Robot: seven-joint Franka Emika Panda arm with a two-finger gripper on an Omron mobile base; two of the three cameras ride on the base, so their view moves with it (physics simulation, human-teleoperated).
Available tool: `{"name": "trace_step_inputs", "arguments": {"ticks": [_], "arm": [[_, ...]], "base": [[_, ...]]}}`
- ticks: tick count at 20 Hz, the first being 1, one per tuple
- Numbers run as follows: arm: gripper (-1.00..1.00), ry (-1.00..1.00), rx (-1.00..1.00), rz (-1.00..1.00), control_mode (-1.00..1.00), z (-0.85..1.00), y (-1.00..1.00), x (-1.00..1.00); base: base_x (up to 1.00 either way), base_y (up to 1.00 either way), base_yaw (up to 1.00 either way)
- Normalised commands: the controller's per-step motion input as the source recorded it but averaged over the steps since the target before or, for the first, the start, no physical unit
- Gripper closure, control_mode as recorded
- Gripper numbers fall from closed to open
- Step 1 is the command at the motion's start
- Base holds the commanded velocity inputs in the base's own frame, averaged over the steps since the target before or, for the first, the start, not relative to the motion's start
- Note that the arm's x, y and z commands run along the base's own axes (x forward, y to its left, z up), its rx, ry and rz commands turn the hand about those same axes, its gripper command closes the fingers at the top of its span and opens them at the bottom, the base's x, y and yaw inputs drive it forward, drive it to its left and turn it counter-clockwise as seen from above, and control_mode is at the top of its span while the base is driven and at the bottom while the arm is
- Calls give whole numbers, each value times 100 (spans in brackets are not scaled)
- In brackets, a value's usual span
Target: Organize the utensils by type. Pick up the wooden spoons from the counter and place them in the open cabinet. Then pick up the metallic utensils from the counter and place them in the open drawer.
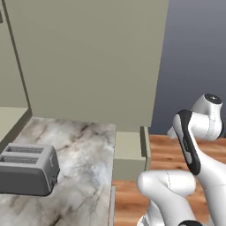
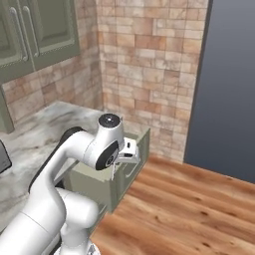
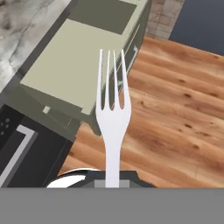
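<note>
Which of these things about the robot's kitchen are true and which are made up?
1. The tool is shut on a fork. True.
2. The fork has two prongs. False: it has four.
3. A grey toaster stands on the counter. True.
4. The drawer is pushed closed. False: it stands pulled out, its pale bottom showing.
5. The floor is wood. True.
6. The fork already lies in the drawer. False: the tool holds it up, its prongs pointing toward the open drawer.
</note>
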Motion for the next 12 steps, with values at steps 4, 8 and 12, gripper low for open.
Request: {"name": "trace_step_inputs", "arguments": {"ticks": [4, 8, 12], "arm": [[100, 0, 0, 0, 100, 0, 0, 0], [100, 0, 0, 0, 100, 0, 0, 0], [100, 0, 0, 0, 100, 0, 0, 0]], "base": [[32, 0, 0], [45, 0, 0], [50, 0, 0]]}}
